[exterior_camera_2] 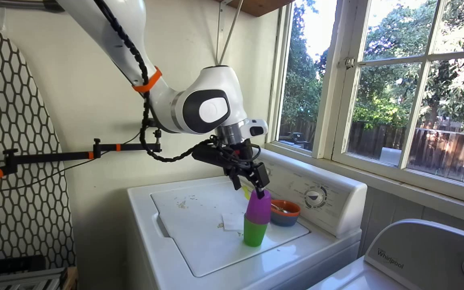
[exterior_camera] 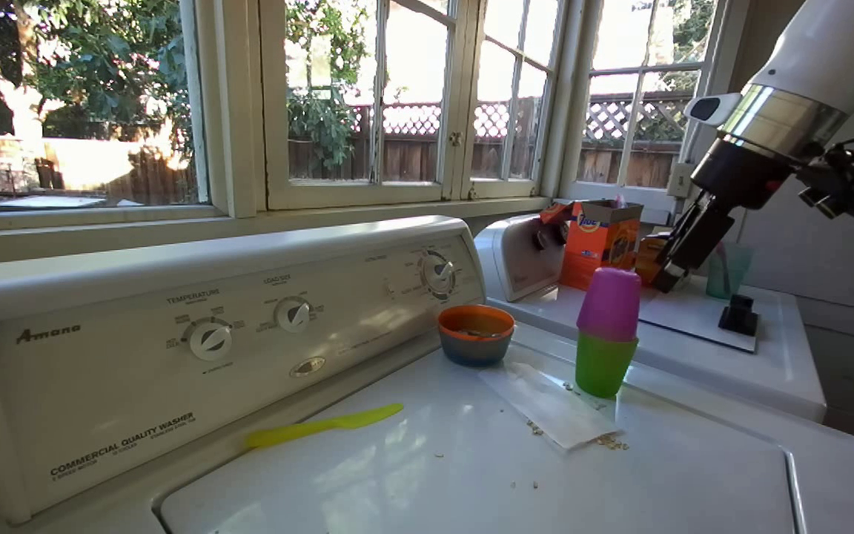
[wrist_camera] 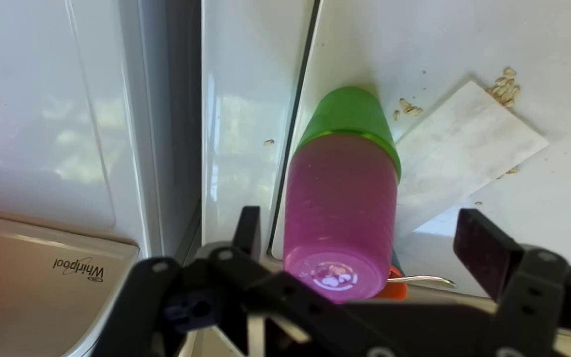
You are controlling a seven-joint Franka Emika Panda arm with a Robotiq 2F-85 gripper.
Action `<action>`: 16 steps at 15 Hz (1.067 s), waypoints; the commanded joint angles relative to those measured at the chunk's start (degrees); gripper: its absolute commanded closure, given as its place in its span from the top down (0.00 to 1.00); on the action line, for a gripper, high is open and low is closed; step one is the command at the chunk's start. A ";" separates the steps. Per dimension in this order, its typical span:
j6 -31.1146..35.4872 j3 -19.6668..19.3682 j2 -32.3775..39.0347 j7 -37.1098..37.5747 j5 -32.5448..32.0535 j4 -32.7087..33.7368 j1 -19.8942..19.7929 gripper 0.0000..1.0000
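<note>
Washer (exterior_camera: 664,482): white, Amana-branded, surface littered.
Hand (wrist_camera: 362,233): released, spread wide, grasping nothing.
Purple cup (wrist_camera: 337,198): inverted on the green cup (wrist_camera: 347,110), which stands on the washer; in the wrist view, within the hand's span, biased toward 9 o'clock. Centring before a gentle squeeze is advised (the join is judged unsecured).
Bowl (exterior_camera: 475,350): purple cup's 5 o'clock in the wrist view; clearance advised.
Paper (wrist_camera: 469,153): purple cup's 2 o'clock, same view.
Utensil handle (wrist_camera: 424,279): protruding at the bowl toward 3 o'clock.
Flakes (wrist_camera: 505,90): loose, paper's 1 o'clock.
</note>
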 commanded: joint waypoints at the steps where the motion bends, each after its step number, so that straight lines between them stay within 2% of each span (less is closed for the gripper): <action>1: -2.22 0.10 3.36 -0.26 1.23 3.49 0.04 1.00; 10: -2.14 -0.37 9.13 0.65 -0.58 8.98 0.34 0.98; 11: -2.17 -0.43 9.47 0.68 -0.59 9.43 0.39 0.75; 13: -2.58 -0.51 9.87 0.76 -0.67 10.17 0.52 0.69; 16: -4.77 -0.63 9.51 1.62 -1.26 10.93 0.77 0.45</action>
